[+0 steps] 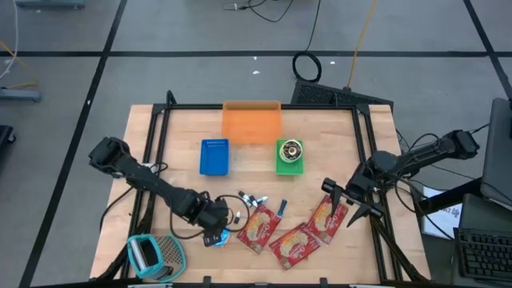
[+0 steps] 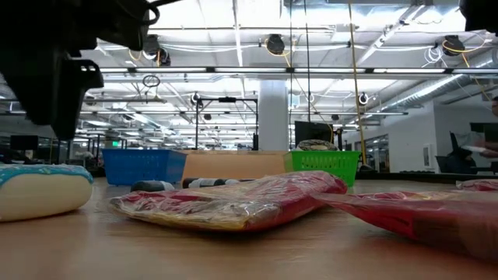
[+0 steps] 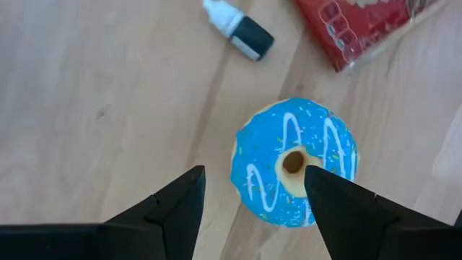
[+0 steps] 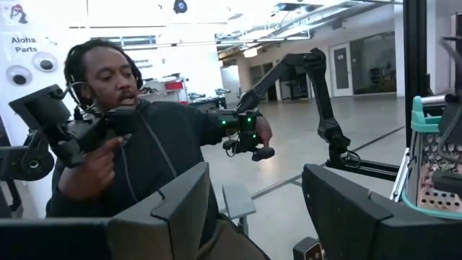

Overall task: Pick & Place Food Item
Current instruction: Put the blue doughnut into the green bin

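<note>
Around the blue donut [image 3: 294, 163] lie three red snack packets [image 1: 296, 232] to its right, a few small white tubes [image 1: 254, 198] behind it and a teal grater [image 1: 154, 255] at the front left corner, while three baskets stand farther back in a row: one blue basket [image 1: 214, 156], one orange basket [image 1: 252, 122] and one green basket [image 1: 290, 157]. The donut lies flat on the table [image 1: 184, 120] near the front edge with its hole facing up, so it has no long axis, and the left gripper [image 3: 253, 195] hangs just above it with fingers wide, holding nothing. The right gripper [image 1: 356, 204] is at the right side, beside the packets, its fingers also wide and empty; a person [image 4: 137, 144] shows beyond the table.
</note>
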Motion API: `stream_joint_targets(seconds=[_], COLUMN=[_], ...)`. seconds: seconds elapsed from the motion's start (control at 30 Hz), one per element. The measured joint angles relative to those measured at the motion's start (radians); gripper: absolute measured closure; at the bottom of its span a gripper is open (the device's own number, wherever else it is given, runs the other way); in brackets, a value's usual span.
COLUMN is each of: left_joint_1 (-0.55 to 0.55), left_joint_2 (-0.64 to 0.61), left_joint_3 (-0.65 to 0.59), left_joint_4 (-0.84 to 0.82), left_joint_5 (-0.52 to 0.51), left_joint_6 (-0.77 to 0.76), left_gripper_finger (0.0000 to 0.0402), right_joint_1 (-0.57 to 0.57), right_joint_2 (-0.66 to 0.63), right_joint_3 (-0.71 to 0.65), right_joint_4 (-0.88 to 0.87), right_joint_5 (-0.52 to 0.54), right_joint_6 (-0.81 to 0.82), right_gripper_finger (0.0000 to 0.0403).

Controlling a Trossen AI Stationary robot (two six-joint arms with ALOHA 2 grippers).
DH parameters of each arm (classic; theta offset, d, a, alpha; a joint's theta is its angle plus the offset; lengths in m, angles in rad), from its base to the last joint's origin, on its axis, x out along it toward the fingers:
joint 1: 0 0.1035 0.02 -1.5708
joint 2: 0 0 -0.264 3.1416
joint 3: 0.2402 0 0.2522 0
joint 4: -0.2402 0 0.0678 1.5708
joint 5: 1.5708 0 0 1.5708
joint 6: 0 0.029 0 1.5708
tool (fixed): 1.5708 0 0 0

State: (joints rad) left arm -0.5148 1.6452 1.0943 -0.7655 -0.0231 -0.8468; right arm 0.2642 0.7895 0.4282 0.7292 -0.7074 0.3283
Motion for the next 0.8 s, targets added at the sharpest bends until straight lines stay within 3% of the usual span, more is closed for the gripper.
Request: stream_joint_targets(seconds=[0.33, 0.57, 0.8], left_joint_1=[-0.004, 0.002, 0.016], left_joint_2=[0.068, 0.130, 0.179], left_joint_3=[0.000, 0.000, 0.002], left_joint_4=[0.071, 0.052, 0.058], left_joint_5=[-0.026, 0.092, 0.106], left_joint_6=[-0.001, 0.002, 0.043], left_gripper_finger=[0.0160, 0.0160, 0.0161], right_joint_1=[0.000, 0.000, 0.000], right_joint_2=[0.000, 0.000, 0.000], right_joint_3=[0.000, 0.000, 0.000], right_joint_4=[-0.001, -0.008, -0.016], right_joint_5=[0.005, 0.004, 0.004], right_joint_6=[-0.003, -0.004, -0.026], right_gripper_finger=[0.0193, 0.0193, 0.0193])
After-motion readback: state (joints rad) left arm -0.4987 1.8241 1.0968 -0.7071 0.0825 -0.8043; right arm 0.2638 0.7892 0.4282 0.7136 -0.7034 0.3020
